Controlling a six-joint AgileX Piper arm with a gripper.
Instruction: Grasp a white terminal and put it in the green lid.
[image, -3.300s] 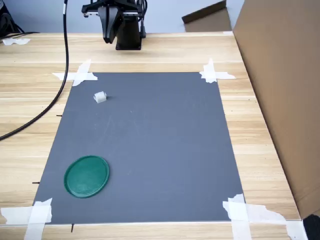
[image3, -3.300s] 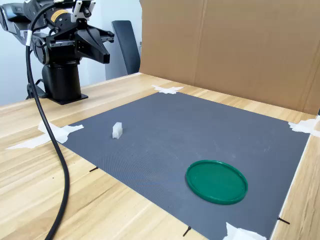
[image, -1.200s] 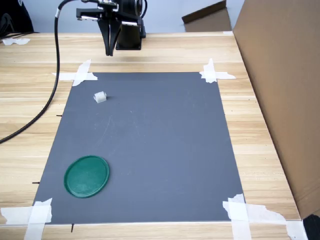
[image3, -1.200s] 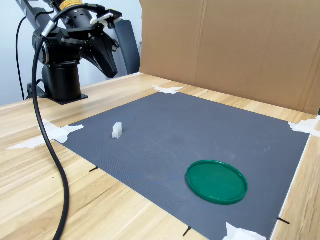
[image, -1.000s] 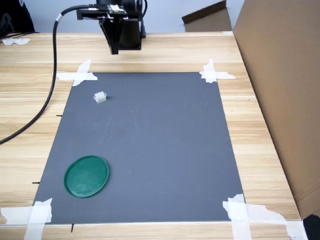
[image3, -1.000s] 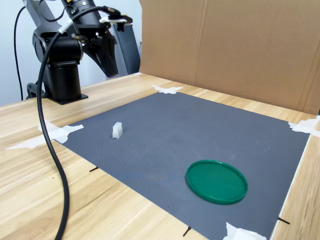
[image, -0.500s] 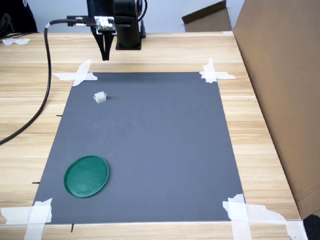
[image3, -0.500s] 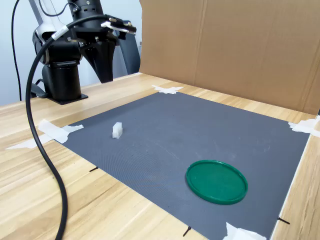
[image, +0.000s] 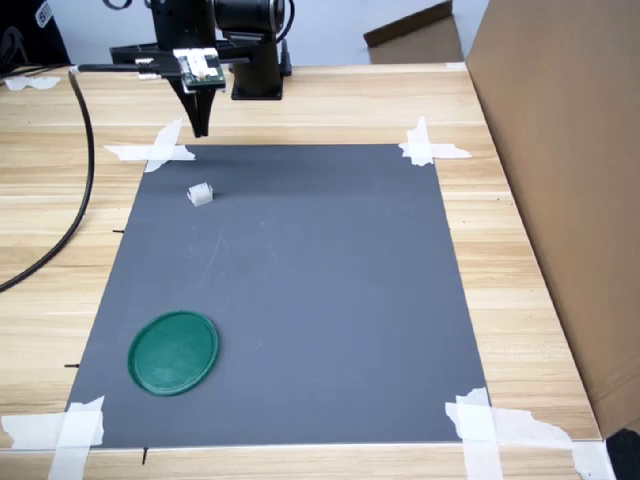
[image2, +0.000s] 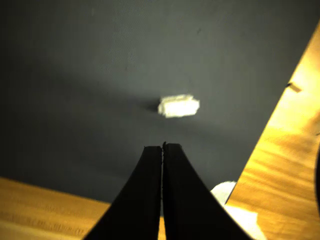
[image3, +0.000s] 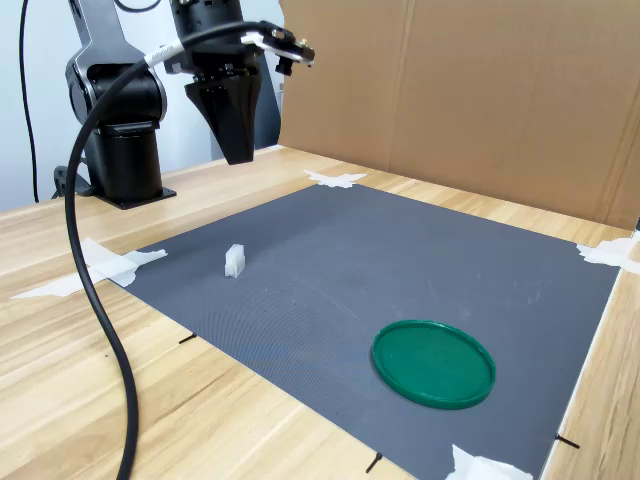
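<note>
First exterior view: the white terminal (image: 201, 194), a tiny pale block, sits on a dark grey mat (image: 300, 300) near the mat's 11 o'clock corner, touching nothing else. The green lid (image: 173, 352), a flat round disc, lies on the same mat at about 6 o'clock from the terminal, well apart, near the mat's 7 o'clock corner. The gripper (image: 200, 128) hangs in the air at about 12 o'clock from the terminal, pointing down, empty. In the wrist view its black fingers (image2: 145, 195) are pressed together with only a hairline seam between them. White tape strips (image: 158, 150) hold the mat's corners to a wooden table (image: 520, 250). A cardboard wall (image: 570, 150) stands at 3 o'clock.
</note>
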